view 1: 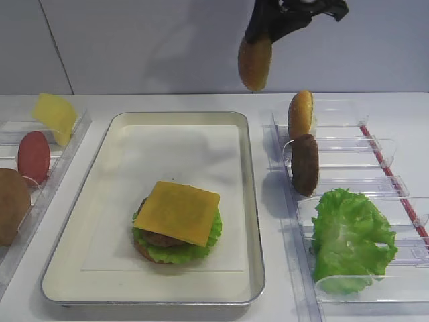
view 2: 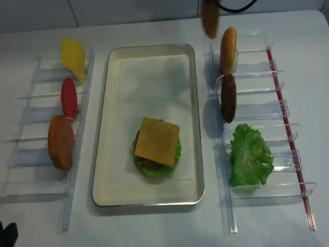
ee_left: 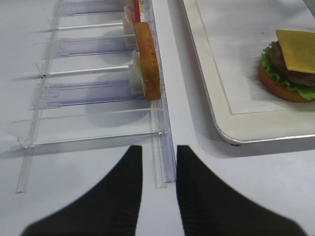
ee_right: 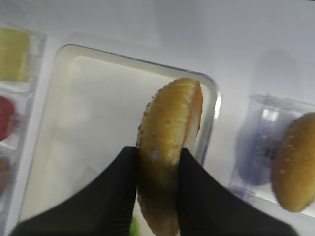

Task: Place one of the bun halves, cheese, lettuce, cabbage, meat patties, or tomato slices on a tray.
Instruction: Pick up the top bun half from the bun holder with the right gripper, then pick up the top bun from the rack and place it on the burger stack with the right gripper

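Fingers of the right gripper (ee_right: 157,169) are clamped on the flat sides of a bun half (ee_right: 170,147), which stands on edge between the black pads in the lower middle of the wrist picture. In the high view the same bun (view 1: 255,62) hangs in the air at the top centre, above and just past the far right corner of the tray (view 1: 249,201).

Lower in that frame, in the near middle of the tray, sits a part-built burger: a bun base, lettuce (view 1: 209,236), a patty and a square of cheese (view 1: 177,212) on top. To the right stand clear racks (view 1: 348,144) with a spare bun (view 1: 301,114), a dark patty (view 1: 305,164) and a big lettuce leaf (view 1: 352,238); at the left edge are a cheese slice (view 1: 55,115), a tomato slice (view 1: 33,156) and another brown disc at the lower left.

The left gripper (ee_left: 158,167) sits low at the bottom of its own picture, fingers narrowly parted with nothing between them, over the end of the left rack (ee_left: 162,142).

The step in hand looks like carrying the bun to the tray. To do it well, I would bring it toward the stack, turn it from upright to flat with the dome up, lower it until it nearly rests on the cheese, and only then let go, since a release from height or on edge could let it roll or knock the cheese askew.
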You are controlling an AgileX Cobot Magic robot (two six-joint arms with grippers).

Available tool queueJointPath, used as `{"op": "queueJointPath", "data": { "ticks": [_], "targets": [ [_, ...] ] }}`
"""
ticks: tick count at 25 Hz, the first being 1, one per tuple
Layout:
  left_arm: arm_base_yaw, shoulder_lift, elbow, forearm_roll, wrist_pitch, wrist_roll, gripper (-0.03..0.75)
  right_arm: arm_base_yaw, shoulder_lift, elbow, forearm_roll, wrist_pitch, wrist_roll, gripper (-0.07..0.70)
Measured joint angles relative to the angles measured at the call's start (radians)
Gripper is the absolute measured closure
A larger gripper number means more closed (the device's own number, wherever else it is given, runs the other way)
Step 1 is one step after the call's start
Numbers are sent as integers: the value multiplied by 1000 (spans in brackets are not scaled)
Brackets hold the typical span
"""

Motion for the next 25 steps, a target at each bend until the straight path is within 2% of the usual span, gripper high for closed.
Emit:
{"op": "queueJointPath", "data": {
  "ticks": [3,6,13,19,22,25],
  "targets": [
    [0,0,0,0,0,0,537,4,-15,2,120,2,-51,403],
    [0,0,0,0,0,0,537,4,-62,61,228,2,-118,403],
    [0,0,0,0,-2,0,537,40,-271,383,372,-3,-298,404],
    [0,0,0,0,-2,0,537,80,-405,661,656,-17,-494,407],
    [0,0,0,0,-2,0,537,82,-462,794,807,-90,-602,407],
    [0,0,0,0,-2,0,537,82,-504,914,904,-177,-678,407]
  ]
}}
